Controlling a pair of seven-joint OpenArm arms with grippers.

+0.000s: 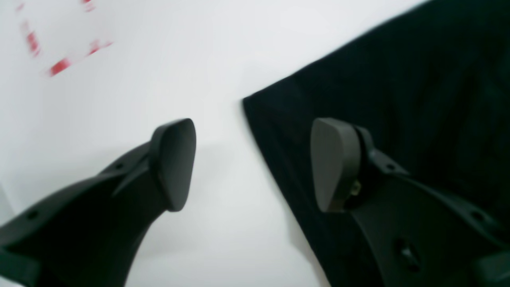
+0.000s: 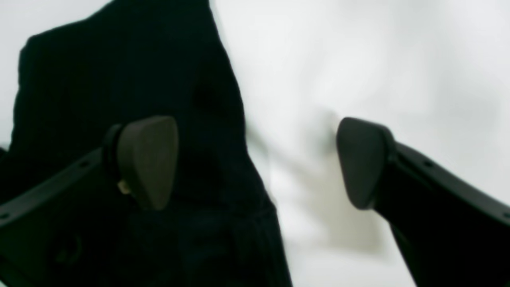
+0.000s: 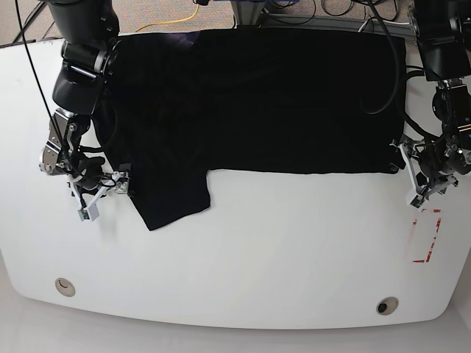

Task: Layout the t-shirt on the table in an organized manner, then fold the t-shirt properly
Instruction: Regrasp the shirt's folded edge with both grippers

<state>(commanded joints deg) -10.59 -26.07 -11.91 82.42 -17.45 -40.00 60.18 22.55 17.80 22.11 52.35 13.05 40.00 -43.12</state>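
The black t-shirt (image 3: 257, 103) lies spread across the far half of the white table (image 3: 257, 257), with one sleeve (image 3: 173, 198) hanging toward the front. In the left wrist view my left gripper (image 1: 255, 165) is open and straddles the t-shirt's side edge just below a corner (image 1: 249, 104); one finger (image 1: 334, 163) is over the cloth, the other over bare table. My right gripper (image 2: 255, 159) is open too, astride the sleeve's edge (image 2: 235, 103). In the base view the left gripper (image 3: 412, 176) is at the shirt's right edge and the right gripper (image 3: 103, 198) at its left.
A red tape rectangle (image 3: 425, 235) marks the table just in front of the left gripper. Two small round holes (image 3: 65, 285) (image 3: 385, 304) sit near the front edge. Cables (image 3: 383, 66) run over the shirt's far right corner.
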